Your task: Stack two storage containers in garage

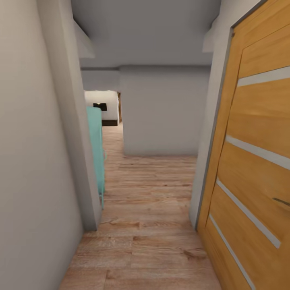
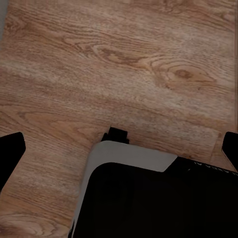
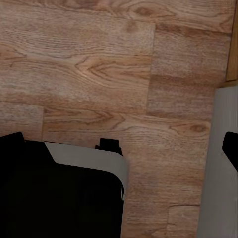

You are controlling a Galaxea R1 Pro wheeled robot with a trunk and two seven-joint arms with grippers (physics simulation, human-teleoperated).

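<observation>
The two storage containers are out of view. I am in a narrow corridor with a light wood-plank floor (image 1: 149,225). My left gripper (image 2: 120,151) hangs open over the planks, its dark fingertips (image 2: 10,154) far apart with nothing between them. My right gripper (image 3: 121,146) is open too, one fingertip (image 3: 231,148) near a white wall edge (image 3: 218,163). Far down the passage, a room with a black wall TV (image 1: 100,106) and a low dark bench (image 1: 109,122) shows through the opening.
An orange-brown wooden door (image 1: 253,161) with pale stripes and a handle (image 1: 281,201) stands close on the right. A white wall corner (image 1: 86,189) juts in on the left, with a teal object (image 1: 96,149) behind it. A white wall (image 1: 161,112) blocks the corridor ahead. My dark base (image 2: 153,198) is below.
</observation>
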